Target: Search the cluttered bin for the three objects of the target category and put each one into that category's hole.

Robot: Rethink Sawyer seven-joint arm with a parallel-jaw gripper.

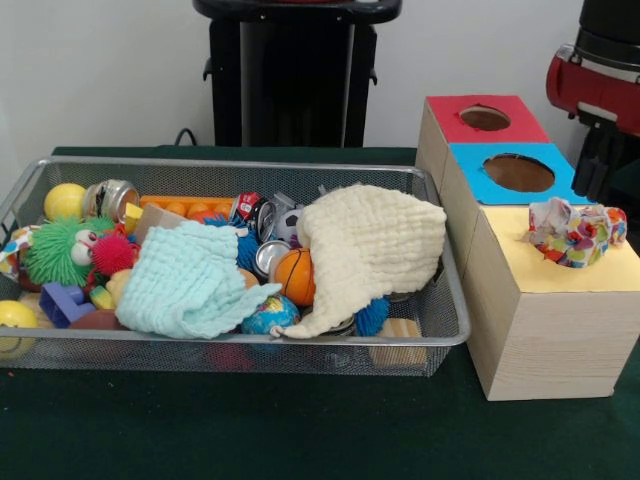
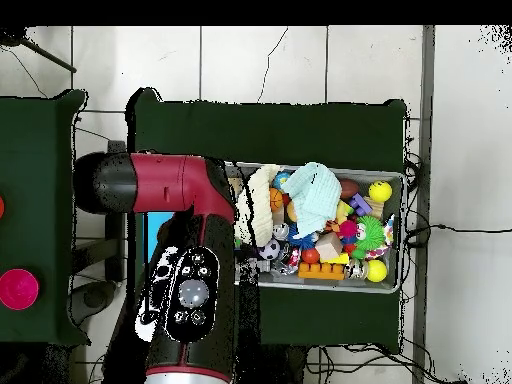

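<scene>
On the green table, one dotted cloth [image 1: 574, 232] lay over the yellow box's [image 1: 545, 300] hole; the gripper's state couldn't be told. Next, likely pushing the cloth into the hole.

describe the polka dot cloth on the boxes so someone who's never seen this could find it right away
Right of the wire basket stand three wooden boxes in a row, topped red, blue and yellow. On the nearest and largest, the yellow-topped box, lies a small crumpled cloth, seemingly over its opening. It is white with multicoloured dots, unlike the plain cream and mint cloths in the basket.
</scene>
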